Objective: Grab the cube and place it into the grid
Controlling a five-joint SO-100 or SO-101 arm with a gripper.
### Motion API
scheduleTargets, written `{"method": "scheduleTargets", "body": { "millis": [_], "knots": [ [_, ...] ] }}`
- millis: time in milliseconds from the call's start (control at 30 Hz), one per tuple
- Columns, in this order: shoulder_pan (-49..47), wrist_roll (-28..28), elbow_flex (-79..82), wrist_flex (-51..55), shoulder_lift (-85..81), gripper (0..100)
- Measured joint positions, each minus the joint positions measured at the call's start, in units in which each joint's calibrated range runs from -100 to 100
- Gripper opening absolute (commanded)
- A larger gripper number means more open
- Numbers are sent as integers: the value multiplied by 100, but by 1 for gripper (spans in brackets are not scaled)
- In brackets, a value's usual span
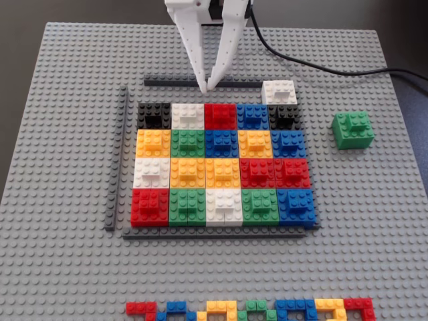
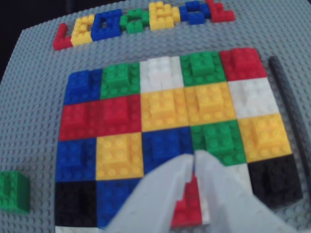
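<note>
In the fixed view the white gripper (image 1: 208, 87) came down from the top edge, its two fingers converging to nearly touching tips with nothing between them, over the dark grey strip (image 1: 200, 83) that ran along the far side of the grid (image 1: 221, 174). The green cube (image 1: 353, 130) sat alone on the grey studded baseplate (image 1: 60, 267), to the right of the grid and well apart from the gripper, its smaller raised brick on top. A white block (image 1: 279, 91) stood just outside the grid's top right corner, touching the strip's end. A black cable (image 1: 321, 67) trailed off to the right behind the arm, seen only from this camera, unlike the long grey strip (image 1: 117, 160) down the grid's left side.

The wrist view looked the opposite way: the gripper (image 2: 193, 162) entered from the bottom edge, tips close together above the red and blue cells of the nearest rows. Here the cube (image 2: 13, 191) appeared only partly, cut by the lower left edge. The row of small coloured bricks (image 2: 146, 19) lay whole across the far end, whereas the fixed view cropped that row (image 1: 251, 309) at its bottom edge.
</note>
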Motion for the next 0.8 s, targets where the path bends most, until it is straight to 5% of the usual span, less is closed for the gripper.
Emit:
{"method": "scheduleTargets", "body": {
  "millis": [800],
  "knots": [
    [-284, 220, -18, 317, 0, 0]
  ]
}}
